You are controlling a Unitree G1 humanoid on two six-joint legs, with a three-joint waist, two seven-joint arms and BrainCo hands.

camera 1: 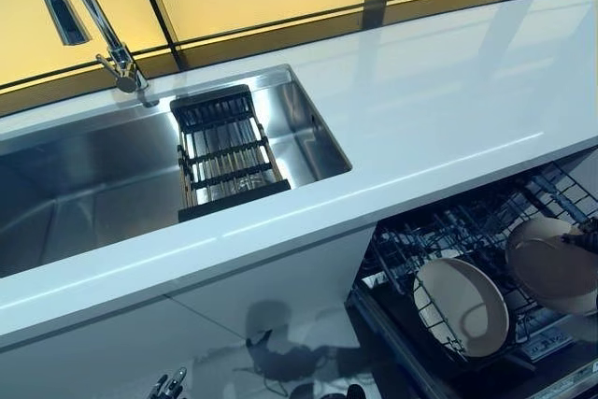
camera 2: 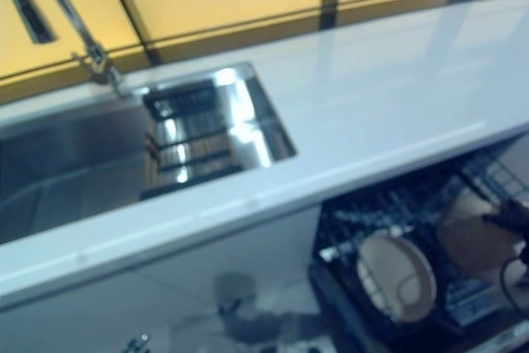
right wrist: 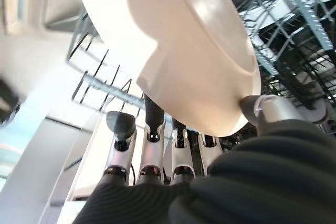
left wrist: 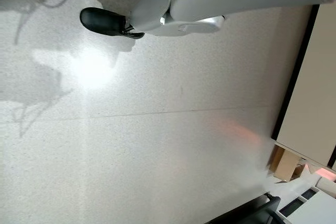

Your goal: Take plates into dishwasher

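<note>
A cream plate point(camera 1: 551, 268) hangs tilted over the right part of the open dishwasher's lower rack point(camera 1: 448, 231). My right hand point(camera 1: 587, 236) is shut on it at its right edge. In the right wrist view the plate point(right wrist: 199, 51) fills the upper middle, with the hand point(right wrist: 152, 156) curled under it and the thumb point(right wrist: 268, 109) pressed on its rim. A second cream plate point(camera 1: 464, 306) stands upright between the rack's tines, to the left of the held one. My left hand point(camera 1: 166, 385) shows only at the bottom edge, low beside the cabinet front, away from the plates.
A white countertop point(camera 1: 420, 109) runs above the dishwasher, its front edge overhanging the rack. To the left are a steel sink point(camera 1: 84, 184) with a black drain rack point(camera 1: 224, 151) inside and a tall faucet point(camera 1: 93, 16). White cabinet doors point(camera 1: 234, 306) lie left of the dishwasher.
</note>
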